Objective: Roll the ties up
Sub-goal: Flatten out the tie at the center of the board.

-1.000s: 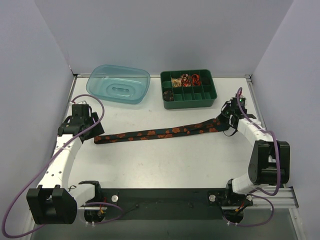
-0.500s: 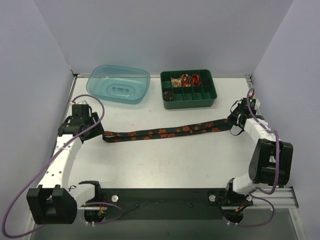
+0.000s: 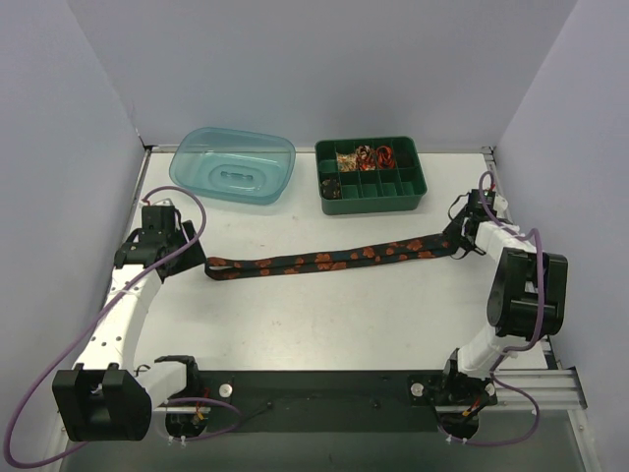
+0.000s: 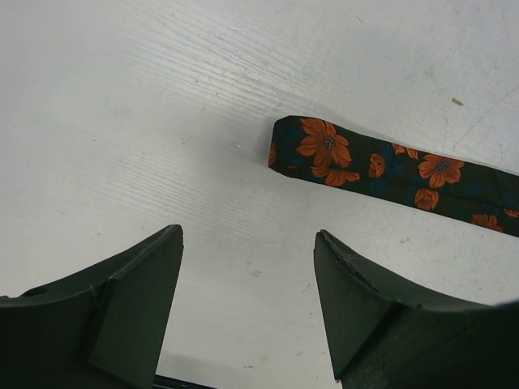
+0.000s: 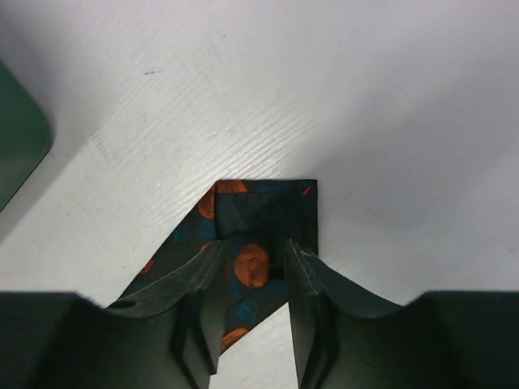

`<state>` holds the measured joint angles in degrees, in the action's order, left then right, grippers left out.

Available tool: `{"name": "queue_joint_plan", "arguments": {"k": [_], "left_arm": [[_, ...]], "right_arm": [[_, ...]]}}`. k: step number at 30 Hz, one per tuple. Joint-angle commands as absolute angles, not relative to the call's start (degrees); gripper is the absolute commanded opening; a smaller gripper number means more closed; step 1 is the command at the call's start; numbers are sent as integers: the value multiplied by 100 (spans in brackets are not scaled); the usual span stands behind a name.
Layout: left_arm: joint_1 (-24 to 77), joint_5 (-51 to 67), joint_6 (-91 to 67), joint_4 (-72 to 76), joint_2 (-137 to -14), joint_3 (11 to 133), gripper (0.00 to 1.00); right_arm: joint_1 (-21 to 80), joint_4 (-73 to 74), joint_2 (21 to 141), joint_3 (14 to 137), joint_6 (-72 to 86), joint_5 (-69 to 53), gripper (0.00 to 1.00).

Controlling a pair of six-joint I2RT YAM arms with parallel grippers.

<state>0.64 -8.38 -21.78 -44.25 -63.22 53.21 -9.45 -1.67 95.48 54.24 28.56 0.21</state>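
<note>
Our right gripper sat low near the table's right edge, jaws narrowly parted over one end of the tie. We could not tell if it gripped. Our left gripper hung spread wide, arm stretched forward, with the tie's other end lying flat just ahead.

The tie is black with orange flowers and dark teal-blue patches, and the table is white. The tub is see-through pale blue, the tray dark green, the arms white with black joints.
</note>
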Motion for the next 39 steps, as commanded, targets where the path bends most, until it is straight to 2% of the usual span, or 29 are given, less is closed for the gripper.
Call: {"name": "queue_joint_plan", "arguments": {"k": [1, 5, 8, 12, 15, 16, 19, 29, 39], "left_arm": [[44, -729, -2136, -4166, -6231, 5335, 75], [44, -668, -2136, -4122, -6240, 5309, 75], [44, -467, -2162, -4008, -6240, 5274, 75], [44, -1, -2232, -3789, -6266, 5194, 75], [114, 490, -2381, -3508, -6267, 5072, 73], [140, 588, -2512, -3402, -6267, 5010, 72], [324, 1045, -2837, -2745, -6232, 4773, 70], [1502, 1046, -3392, -1943, -6819, 4895, 67], [1906, 1037, -3577, -1425, -7224, 5010, 67]], "right_arm": [[-941, -26, 9265, 5529, 2909, 475, 51], [-669, -26, 8922, 5484, 2786, 589, 76], [-353, 184, 8737, 5519, 2576, 571, 80], [437, 439, 8762, 5669, 2365, 554, 71], [868, 772, 8991, 5940, 2268, 440, 45], [957, 834, 9148, 6011, 2215, 422, 31], [1203, 1265, 9595, 6415, 2092, 483, 2], [1117, 2318, 10625, 7153, 1916, 1177, 0], [625, 2848, 11303, 7541, 1934, 940, 0]]}}
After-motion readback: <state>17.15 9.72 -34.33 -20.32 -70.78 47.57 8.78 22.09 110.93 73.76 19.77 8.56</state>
